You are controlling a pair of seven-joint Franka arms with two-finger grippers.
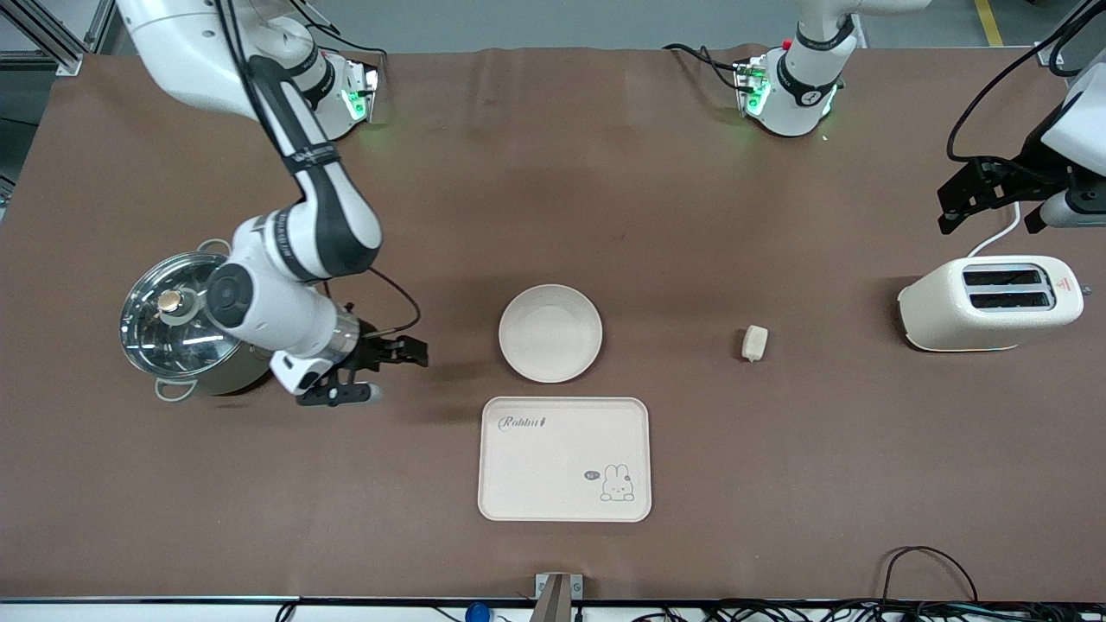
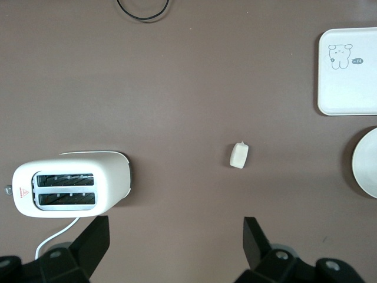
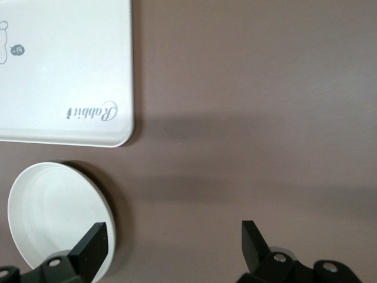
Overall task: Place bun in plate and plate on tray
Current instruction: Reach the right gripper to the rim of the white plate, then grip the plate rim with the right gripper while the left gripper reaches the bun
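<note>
Looking over the table [image 1: 691, 216], I see the bun [image 1: 754, 343] lying bare on the brown surface, well apart from the plate [image 1: 550, 333] and toward the left arm's end, between the plate and the cream toaster [image 1: 989, 302]. The plate sits empty, just beside the tray [image 1: 564, 459] and farther from the front camera than it, the two not touching. The tray lies flat with its Rabbit lettering and bunny drawing showing and nothing on it. My right gripper [image 1: 399, 352] hangs low over bare table between the plate and the lidded steel pot [image 1: 177, 326], fingers [image 3: 91, 246] spread apart and holding nothing. My left gripper [image 1: 994, 203] is up over the table's edge near the toaster, its fingers [image 2: 89, 242] likewise spread wide and empty, with the bun showing below it in the left wrist view.
</note>
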